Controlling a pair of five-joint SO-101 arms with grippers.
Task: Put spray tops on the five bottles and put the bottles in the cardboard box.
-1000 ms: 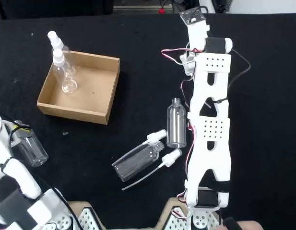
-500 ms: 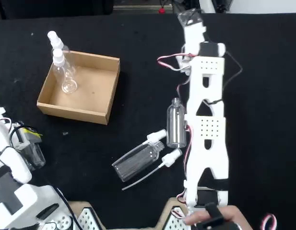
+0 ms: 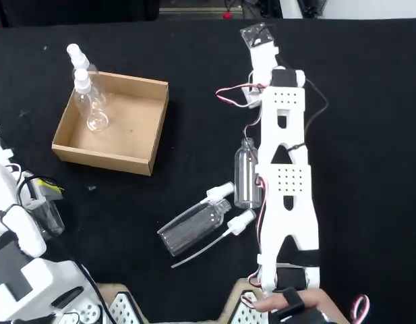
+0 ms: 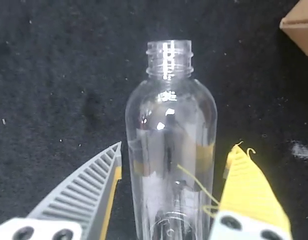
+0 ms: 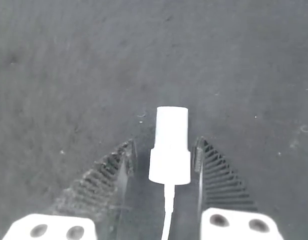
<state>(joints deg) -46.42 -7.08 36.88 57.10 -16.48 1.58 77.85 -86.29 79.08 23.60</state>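
Bottle [image 4: 169, 115] without a top sits inside the open left gripper [image 4: 178, 146] at eight o'clock on the table [image 3: 194, 67], while the right gripper [image 5: 164, 141] at twelve o'clock sits open around a spray top [image 5: 169, 145]. Two capped bottles [image 3: 86, 101] stand in a corner of the cardboard box [image 3: 137, 165] at ten o'clock.

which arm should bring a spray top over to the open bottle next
Right, most likely. The right gripper sits around a spray top, so it can carry it. The left gripper sits around the uncapped bottle and is better placed to steady that.
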